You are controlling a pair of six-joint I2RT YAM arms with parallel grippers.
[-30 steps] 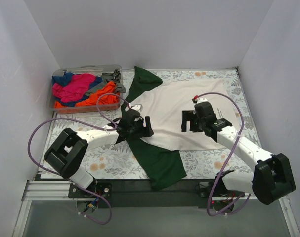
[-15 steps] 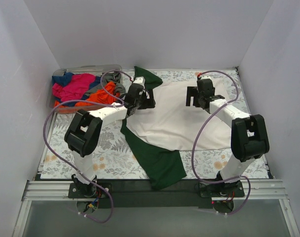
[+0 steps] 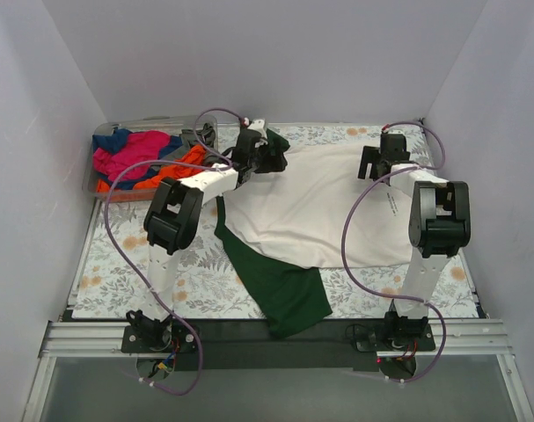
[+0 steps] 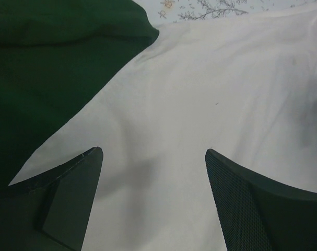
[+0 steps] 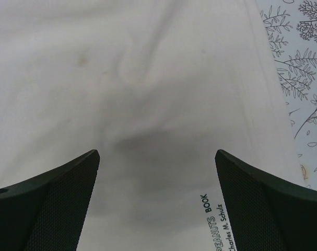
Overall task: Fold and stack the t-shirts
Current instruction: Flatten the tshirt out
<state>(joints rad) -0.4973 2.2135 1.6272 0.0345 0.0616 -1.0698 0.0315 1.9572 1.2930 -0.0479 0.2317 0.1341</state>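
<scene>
A large cream t-shirt [image 3: 310, 198] with dark green sleeves lies spread on the table. One green sleeve [image 3: 280, 286] points to the near edge, the other [image 3: 265, 139] lies at the far left. My left gripper [image 3: 268, 156] is open and empty above the far left shoulder; its view shows cream cloth [image 4: 200, 104] and the green sleeve [image 4: 48, 78]. My right gripper [image 3: 378, 163] is open and empty above the far right part of the shirt; its view shows cream cloth [image 5: 148, 78] and small dark print [image 5: 216, 227].
A clear plastic bin [image 3: 104, 195] at the far left holds magenta [image 3: 135, 151], orange [image 3: 174, 169], blue and grey tees. The table has a floral cover [image 3: 126, 255]. White walls close in on three sides.
Both arms have stretched from mid-table to the far edge of the shirt. The left gripper went to the far left shoulder, the right to the far right. Both stayed open.
</scene>
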